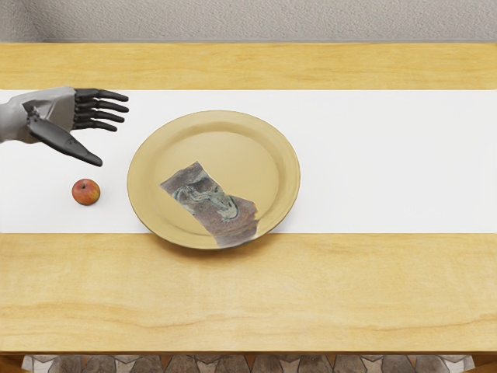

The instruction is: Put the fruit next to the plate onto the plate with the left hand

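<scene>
Here, nearest to the viewer, the light wooden table (248, 295) shows only its plain boards, and behind them a white cloth runner (388, 155) crosses the whole width. On the runner stands the round mustard-yellow plate (233, 140), with a flat grey-brown patterned slab (210, 203) lying on its near half. The small red-orange round fruit (86, 192) rests on the runner just beside the plate's left rim, not on it. Farther back, almost straight behind the fruit, the grey and black left hand (74, 116) hovers apart from it, its fingers (109, 107) stretched out and holding nothing. I judge that the reaching step is in hand and the grasp is not yet made. The next move calls for lowering the hand over the fruit, closing around it, then carrying it right to a free part of the plate.
</scene>
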You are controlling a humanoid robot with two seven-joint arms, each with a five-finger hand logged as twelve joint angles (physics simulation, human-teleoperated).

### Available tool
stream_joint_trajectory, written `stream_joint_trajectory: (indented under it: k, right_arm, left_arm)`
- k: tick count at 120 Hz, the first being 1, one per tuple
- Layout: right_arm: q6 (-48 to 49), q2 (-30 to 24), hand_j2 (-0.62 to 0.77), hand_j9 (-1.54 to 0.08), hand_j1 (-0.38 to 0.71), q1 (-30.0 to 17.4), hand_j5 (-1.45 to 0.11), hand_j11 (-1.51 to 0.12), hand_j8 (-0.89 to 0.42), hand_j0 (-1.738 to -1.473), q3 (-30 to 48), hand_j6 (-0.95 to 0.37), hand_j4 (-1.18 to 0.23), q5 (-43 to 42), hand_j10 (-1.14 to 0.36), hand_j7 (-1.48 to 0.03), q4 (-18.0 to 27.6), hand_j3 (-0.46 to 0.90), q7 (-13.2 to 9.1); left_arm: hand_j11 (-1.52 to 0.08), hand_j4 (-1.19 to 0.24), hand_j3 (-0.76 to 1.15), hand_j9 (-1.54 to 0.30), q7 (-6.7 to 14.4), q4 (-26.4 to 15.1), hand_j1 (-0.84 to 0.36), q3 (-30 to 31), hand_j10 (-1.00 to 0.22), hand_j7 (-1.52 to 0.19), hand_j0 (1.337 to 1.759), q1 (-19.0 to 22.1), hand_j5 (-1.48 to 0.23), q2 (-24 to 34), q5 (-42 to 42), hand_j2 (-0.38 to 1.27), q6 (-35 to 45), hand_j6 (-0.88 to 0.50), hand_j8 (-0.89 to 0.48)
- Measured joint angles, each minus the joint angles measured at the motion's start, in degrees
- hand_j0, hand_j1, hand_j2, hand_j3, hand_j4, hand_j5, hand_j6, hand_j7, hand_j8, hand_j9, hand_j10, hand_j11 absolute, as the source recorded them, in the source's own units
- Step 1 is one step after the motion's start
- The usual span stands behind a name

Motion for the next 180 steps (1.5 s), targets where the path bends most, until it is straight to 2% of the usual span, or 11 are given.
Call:
stream_joint_trajectory:
  k: [34, 46, 57, 70, 78, 91, 118, 133, 147, 155, 180]
  right_arm:
    - [0.0, 0.0, -0.01, -0.05, -0.30, -0.4, -0.05, -0.05, -0.04, -1.658, 0.0, -0.04, -0.04, 0.0, -0.04, -0.05, 0.0, 0.00, 0.0]
    - [0.0, 0.0, -0.01, -0.05, -0.30, -0.5, -0.05, -0.05, -0.04, -1.658, 0.0, -0.04, -0.04, 0.0, -0.04, -0.05, 0.0, 0.00, 0.0]
    - [0.0, 0.0, -0.01, -0.05, -0.30, -0.5, -0.05, -0.05, -0.04, -1.658, 0.0, -0.04, -0.04, 0.0, -0.04, -0.05, 0.0, 0.00, 0.0]
    - [0.0, 0.0, -0.01, -0.05, -0.30, -0.5, -0.05, -0.05, -0.04, -1.658, 0.0, -0.04, -0.04, 0.0, -0.04, -0.05, 0.0, 0.00, 0.0]
    - [0.0, 0.0, -0.01, -0.05, -0.30, -0.5, -0.05, -0.05, -0.04, -1.658, 0.0, -0.04, -0.04, 0.0, -0.04, -0.05, 0.0, 0.00, 0.0]
    - [0.0, 0.0, -0.01, -0.05, -0.30, -0.5, -0.05, -0.05, -0.04, -1.658, 0.0, -0.04, -0.04, 0.0, -0.04, -0.05, 0.0, 0.00, 0.0]
    - [0.0, 0.0, -0.01, -0.05, -0.30, -0.5, -0.05, -0.05, -0.04, -1.658, 0.0, -0.04, -0.04, 0.0, -0.04, -0.05, 0.0, 0.00, 0.0]
    - [0.0, 0.0, -0.01, -0.05, -0.30, -0.5, -0.05, -0.05, -0.04, -1.658, 0.0, -0.04, -0.04, 0.0, -0.04, -0.05, 0.0, 0.00, 0.0]
    - [0.0, 0.0, -0.01, -0.05, -0.30, -0.5, -0.05, -0.05, -0.04, -1.658, 0.0, -0.04, -0.04, 0.0, -0.04, -0.05, 0.0, 0.00, 0.0]
    - [0.0, 0.0, -0.01, -0.05, -0.30, -0.5, -0.05, -0.05, -0.04, -1.658, 0.0, -0.04, -0.04, 0.0, -0.04, -0.05, 0.0, 0.00, 0.0]
    - [0.0, 0.0, -0.01, -0.05, -0.30, -0.5, -0.05, -0.05, -0.04, -1.658, 0.0, -0.04, -0.04, 0.0, -0.04, -0.05, 0.0, 0.00, 0.0]
  left_arm:
    - [-0.32, -0.25, 0.00, -0.32, 0.1, 0.9, 0.06, 0.0, -0.25, -0.32, 1.658, -0.2, -0.32, 0.1, 0.8, 0.05, 0.0, -0.25, -0.25]
    - [-0.32, -0.25, 0.00, -0.32, 2.1, 0.4, 0.06, 0.3, -0.25, -0.32, 1.658, -0.1, -0.32, 1.3, 1.1, 0.05, 0.0, -0.25, -0.25]
    - [-0.32, -0.25, 0.00, -0.32, 3.3, -4.4, 0.06, 3.0, -0.25, -0.32, 1.658, -0.4, -0.32, 9.4, 1.3, 0.05, 0.0, -0.25, -0.25]
    - [-0.32, -0.25, 0.00, -0.32, 3.8, -12.3, 0.06, 6.3, -0.25, -0.32, 1.658, -0.4, -0.32, 14.1, 1.5, 0.05, 0.6, -0.25, -0.25]
    - [-0.32, -0.25, 0.00, -0.32, 4.0, -16.5, 0.06, 7.8, -0.25, -0.32, 1.658, -0.4, -0.32, 15.5, 2.1, 0.05, 5.4, -0.25, -0.25]
    - [-0.32, -0.25, 0.00, -0.32, 4.2, -21.6, 0.06, 9.7, -0.25, -0.32, 1.658, -0.2, -0.32, 15.6, 4.7, 0.05, 18.2, -0.25, -0.25]
    - [-0.32, -0.25, 0.00, -0.32, 5.7, -26.2, 0.06, 15.2, -0.25, -0.32, 1.658, -0.6, -0.32, 13.1, 13.4, 0.05, 43.5, -0.25, -0.25]
    - [-0.32, -0.25, 0.00, -0.32, 7.4, -26.4, 0.06, 22.3, -0.25, -0.32, 1.658, -7.5, -0.32, 10.3, 17.6, 0.06, 53.1, -0.25, -0.25]
    - [-0.32, -0.25, 0.00, -0.32, 9.8, -26.0, 0.06, 31.7, -0.25, -0.32, 1.658, -13.9, -0.32, 7.1, 18.9, 0.05, 57.9, -0.25, -0.25]
    - [-0.32, -0.25, 0.00, -0.32, 11.9, -25.5, 0.06, 35.3, -0.25, -0.32, 1.658, -14.3, -0.32, 6.0, 19.2, 0.05, 59.3, -0.25, -0.25]
    - [-0.32, -0.25, 0.00, -0.32, 21.1, -24.8, 0.06, 40.7, -0.25, -0.32, 1.658, -14.7, -0.32, 3.2, 19.4, 0.05, 61.7, -0.25, -0.25]
